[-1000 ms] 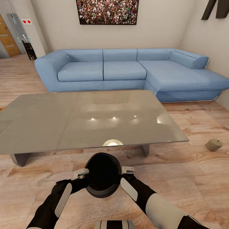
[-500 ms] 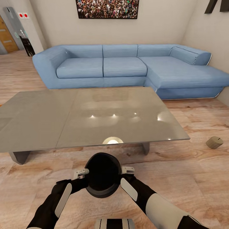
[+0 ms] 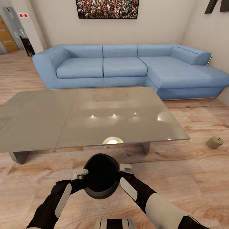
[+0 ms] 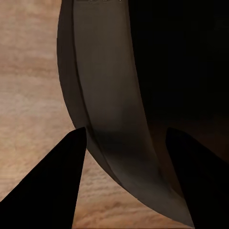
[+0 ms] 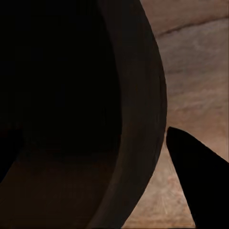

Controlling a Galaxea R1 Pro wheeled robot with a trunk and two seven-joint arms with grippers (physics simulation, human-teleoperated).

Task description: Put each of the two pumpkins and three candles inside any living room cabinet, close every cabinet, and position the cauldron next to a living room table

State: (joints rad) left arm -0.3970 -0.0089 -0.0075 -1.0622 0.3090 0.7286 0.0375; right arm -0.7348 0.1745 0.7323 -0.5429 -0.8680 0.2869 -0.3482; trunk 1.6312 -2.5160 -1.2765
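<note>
Pale wood flooring runs under a low grey-green coffee table, with a blue corner sofa behind the table and a crowd picture on the wall beyond; the black cauldron hangs just off the table's near edge, above the floor; the left gripper and right gripper each straddle its rim, clenched on the wall; a beige candle lies on the floor past the table's right end.
</note>
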